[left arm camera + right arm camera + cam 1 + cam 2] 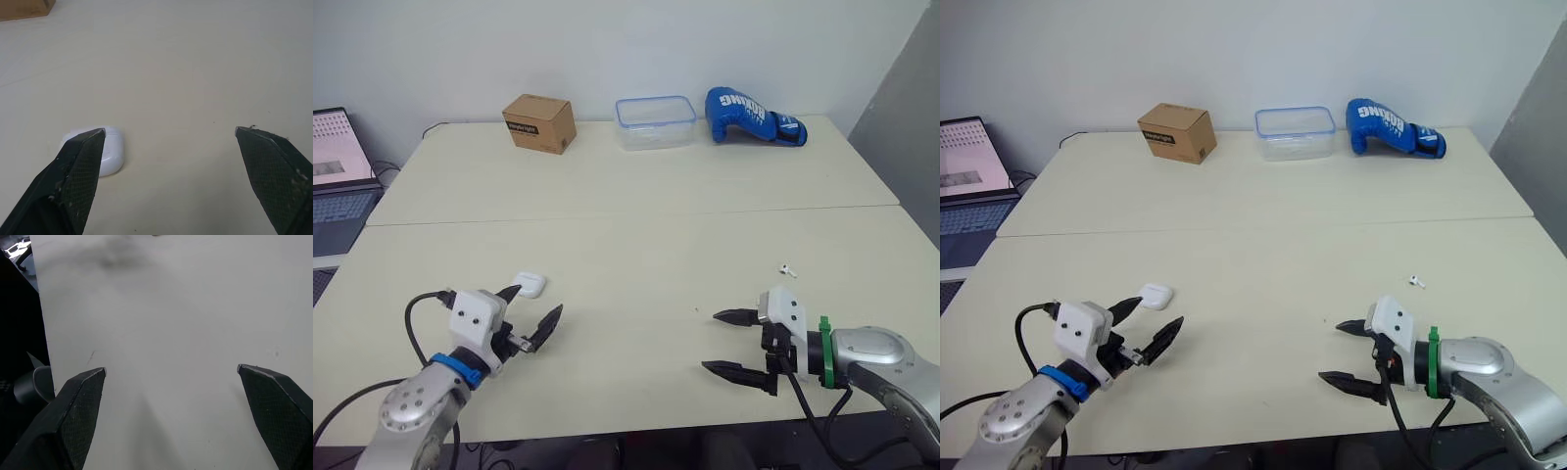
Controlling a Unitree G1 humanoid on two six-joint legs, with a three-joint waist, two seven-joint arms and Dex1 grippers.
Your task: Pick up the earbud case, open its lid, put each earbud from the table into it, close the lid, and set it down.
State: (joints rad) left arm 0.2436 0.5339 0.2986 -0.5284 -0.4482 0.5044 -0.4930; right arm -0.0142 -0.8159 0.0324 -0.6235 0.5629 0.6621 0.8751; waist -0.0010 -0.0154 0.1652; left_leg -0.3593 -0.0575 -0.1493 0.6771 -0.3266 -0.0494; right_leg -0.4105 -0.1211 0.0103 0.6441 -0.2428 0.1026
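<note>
The small white rounded earbud case (530, 284) lies flat on the pale counter (636, 225), just beside one fingertip of the left gripper (537, 300), which is spread wide. The case's long axis runs roughly left-right.

even, diffuse light falls from above on the pale worktop (636, 245), bright all over and with no hard glare (the wall behind reads as a flat grey-white). shadows are faint and soft-edged: a thin one hugs the earbud case (112, 147), and another lies under the boxing glove (754, 117). the laptop screen (335, 147) glows on its own. in the right wrist view a dim smudge shades the worktop, and the space past its edge is near black.
</note>
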